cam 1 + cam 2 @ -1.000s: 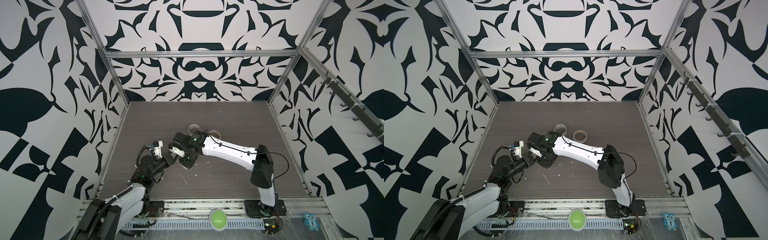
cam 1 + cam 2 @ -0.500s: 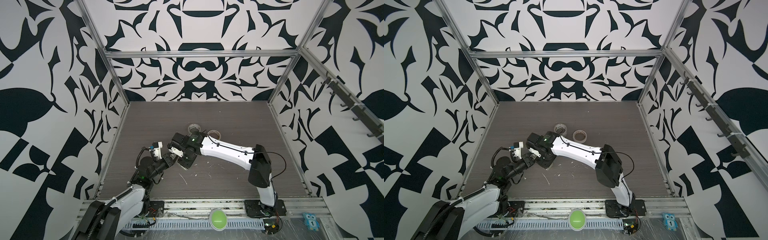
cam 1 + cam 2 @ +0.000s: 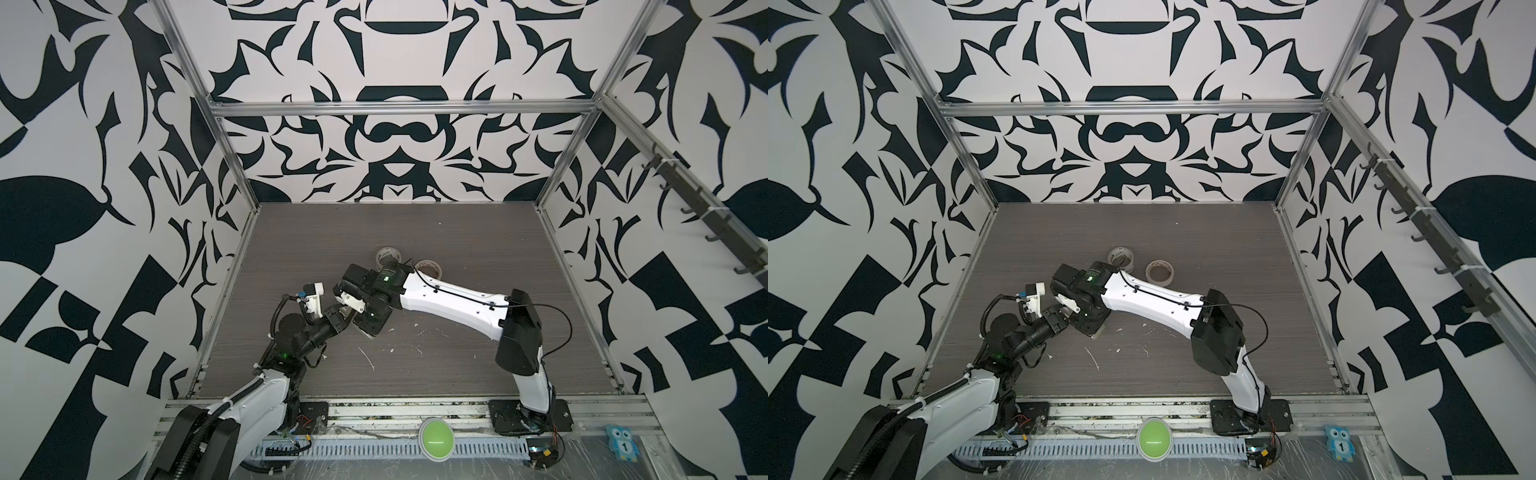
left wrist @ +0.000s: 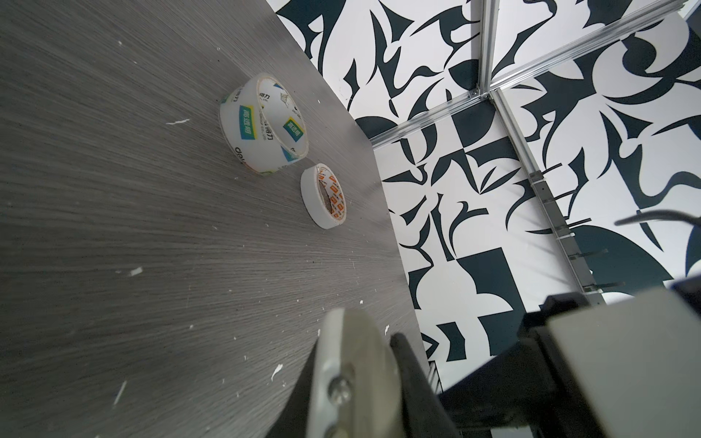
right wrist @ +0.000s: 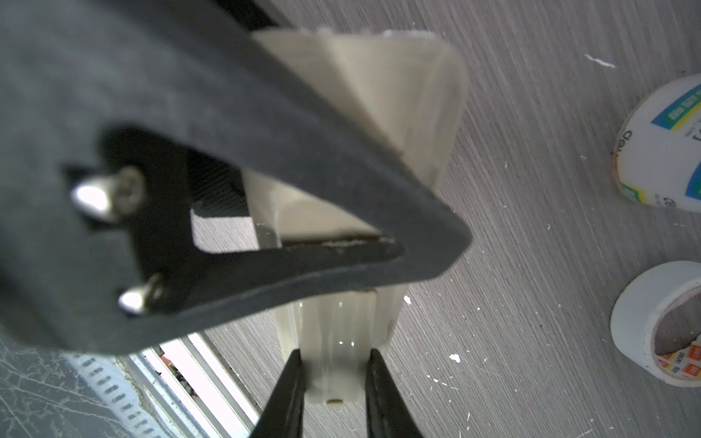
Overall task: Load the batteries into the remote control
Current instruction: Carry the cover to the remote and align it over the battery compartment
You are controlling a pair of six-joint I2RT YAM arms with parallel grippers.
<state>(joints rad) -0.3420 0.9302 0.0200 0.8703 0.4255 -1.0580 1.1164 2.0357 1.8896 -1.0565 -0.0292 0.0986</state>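
Top-view front edge: round green plastic button (image 3: 435, 438) on the metal rail, between the two arm bases.
Left gripper (image 3: 341, 318): closed on the remote control; in the right wrist view its dark finger lies across the middle of the slim off-white plastic remote control (image 5: 409, 125).
Right gripper (image 5: 334, 356): narrow, its black fingers (image 5: 292, 383) clamping one short end of the remote control.
Remote control place: front-left part of the grey wood-grain table (image 3: 457, 232), mostly hidden under the right arm's wrist in both top views.
Tape: clear roll with blue-green labels (image 3: 1122, 258) and white masking roll (image 3: 1160, 272), lying flat, side by side, beyond the grippers.
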